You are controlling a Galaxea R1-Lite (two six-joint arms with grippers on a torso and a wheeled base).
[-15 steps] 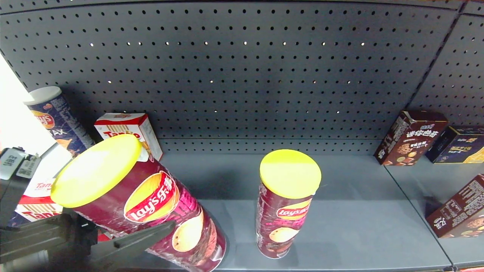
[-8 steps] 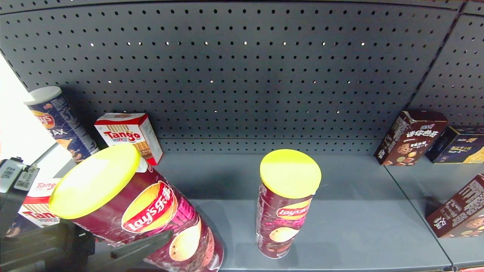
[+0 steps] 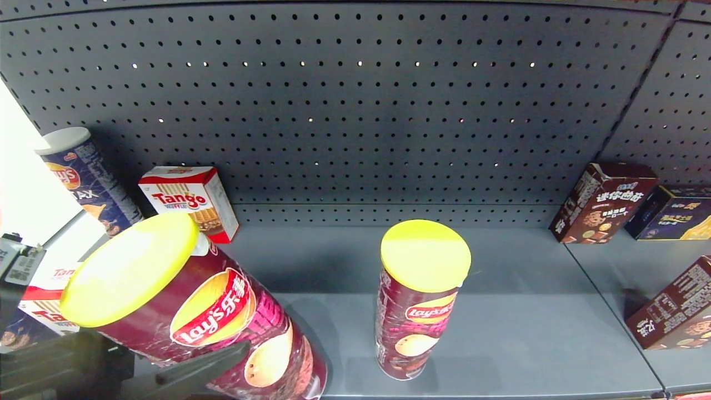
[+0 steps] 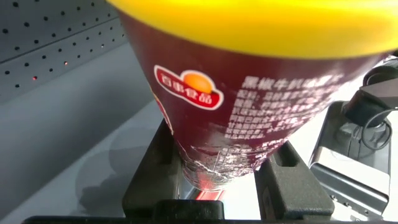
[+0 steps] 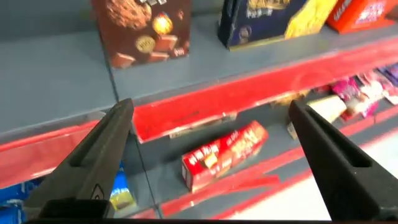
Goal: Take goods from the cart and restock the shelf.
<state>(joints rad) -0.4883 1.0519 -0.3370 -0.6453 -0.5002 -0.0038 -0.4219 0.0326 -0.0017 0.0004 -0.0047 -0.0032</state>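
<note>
My left gripper [image 3: 161, 361] is shut on a maroon chips can [image 3: 222, 316] with a yellow lid [image 3: 129, 269], holding it tilted above the front left of the grey shelf [image 3: 527, 322]. In the left wrist view the can [image 4: 249, 106] sits between the two dark fingers [image 4: 152, 180] of the left gripper [image 4: 221, 183]. A second, matching can [image 3: 416, 316] stands upright at the shelf's middle, apart from the held one. My right gripper [image 5: 214, 149] is open with nothing between its fingers, facing lower shelves.
A blue chips can [image 3: 83, 172] and red-white wafer boxes [image 3: 191, 197] stand at the back left. Brown cookie boxes [image 3: 602, 203] and a dark blue box [image 3: 675, 219] are at the right. A pegboard wall [image 3: 355, 111] backs the shelf. A red box [image 5: 224, 155] lies on a lower shelf.
The held can has shifted left and a little lower with my left gripper, uncovering more of the wafer box behind it. The standing can has not moved.
</note>
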